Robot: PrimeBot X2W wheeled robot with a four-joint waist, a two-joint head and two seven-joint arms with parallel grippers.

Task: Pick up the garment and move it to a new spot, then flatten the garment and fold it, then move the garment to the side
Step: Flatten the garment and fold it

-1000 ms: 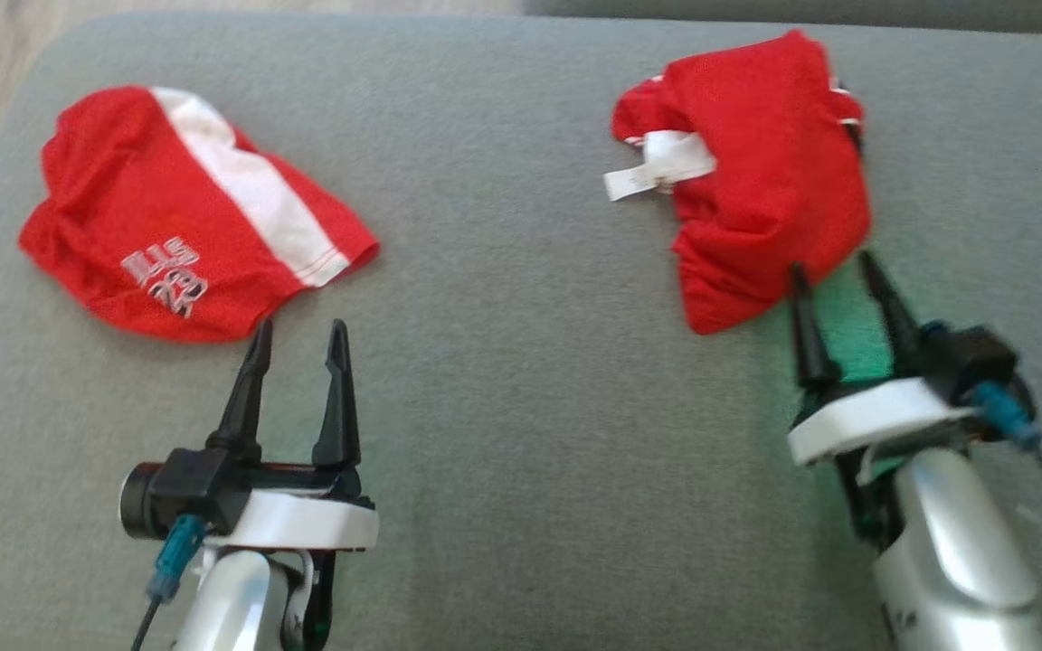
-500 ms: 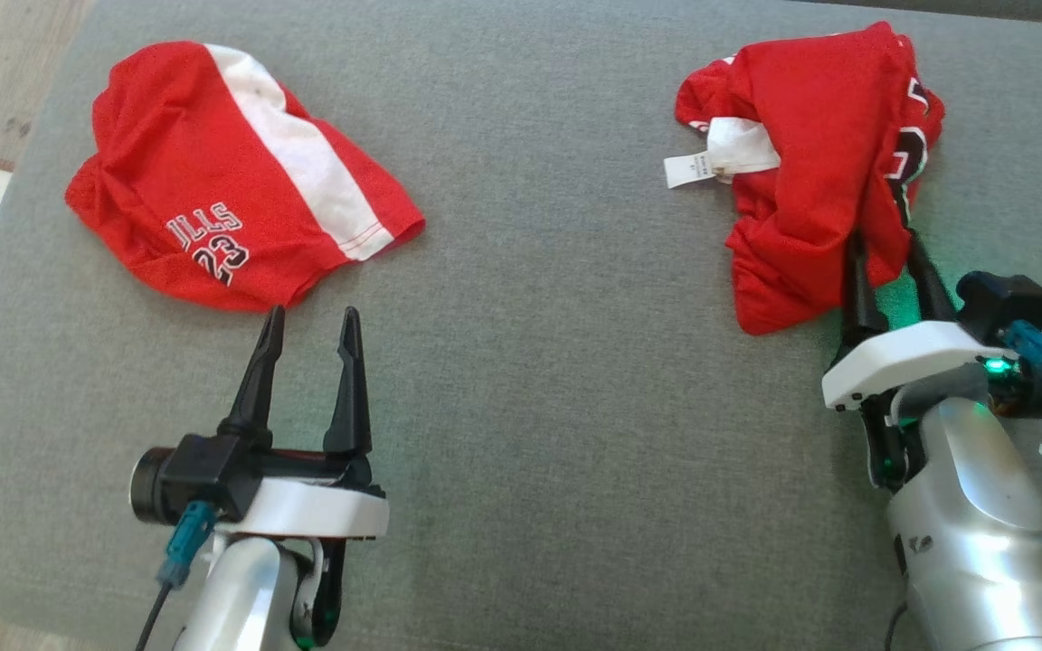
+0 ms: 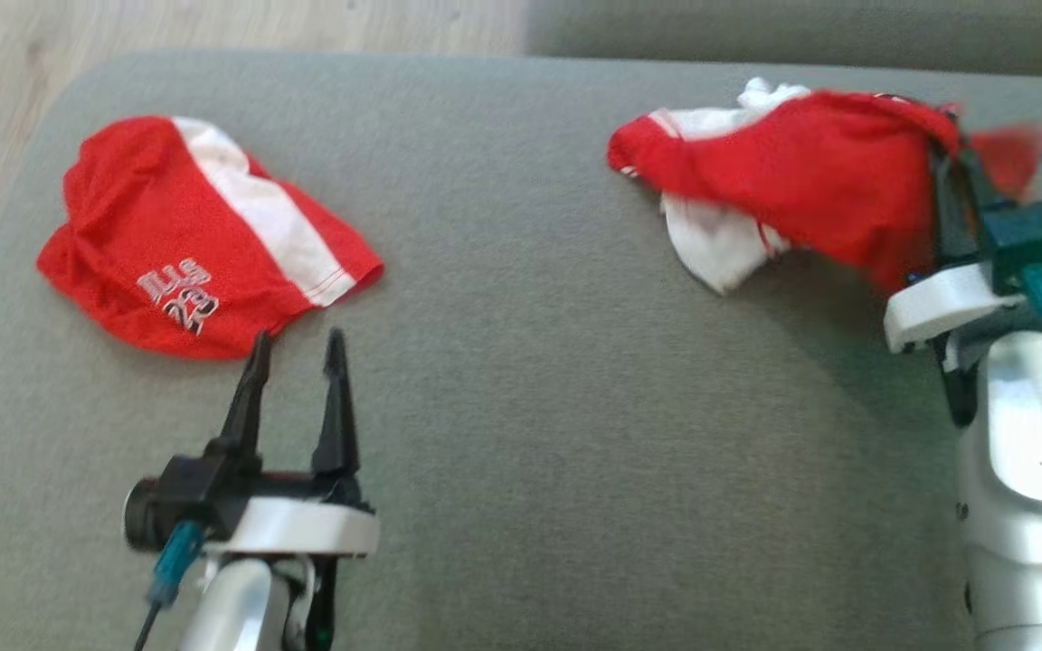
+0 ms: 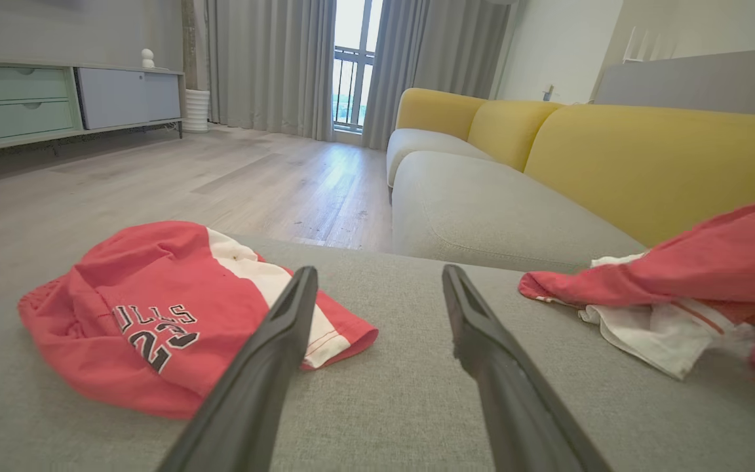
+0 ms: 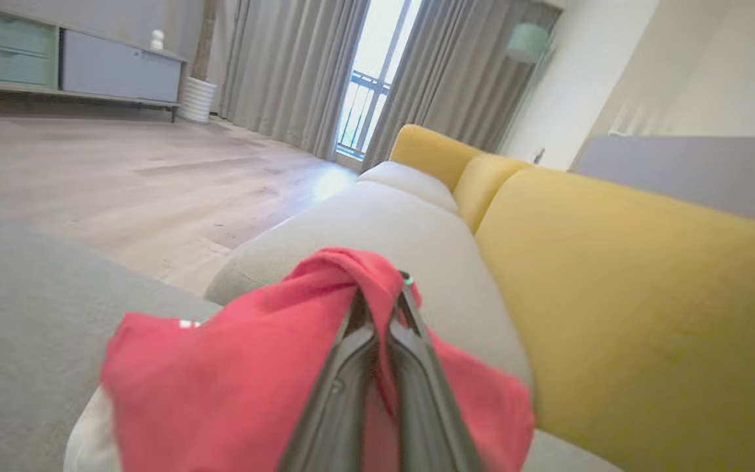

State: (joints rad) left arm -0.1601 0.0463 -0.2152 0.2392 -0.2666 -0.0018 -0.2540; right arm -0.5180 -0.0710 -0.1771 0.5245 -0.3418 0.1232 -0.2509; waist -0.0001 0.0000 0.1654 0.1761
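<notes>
A red garment [image 3: 801, 172] with a white inner part hangs stretched at the right of the grey cushion [image 3: 521, 407]. One end is lifted and the other trails on the cushion. My right gripper [image 3: 948, 155] is shut on its raised red edge. In the right wrist view the closed fingers [image 5: 384, 292] pinch the red cloth [image 5: 253, 380], which drapes on both sides of them. My left gripper [image 3: 297, 342] stands open with nothing between its fingers, just in front of a second red garment [image 3: 186, 244].
The second red garment [image 4: 148, 314] has a white stripe and the number 23, and lies flat at the cushion's left. A yellow sofa back [image 5: 646, 295] rises to the right. Wooden floor [image 4: 220, 177] lies beyond the cushion's far edge.
My right gripper has shut on the red garment and pulled it up and to the right, stretching it so the white part shows. The head camera shifted. The left gripper stayed open.
</notes>
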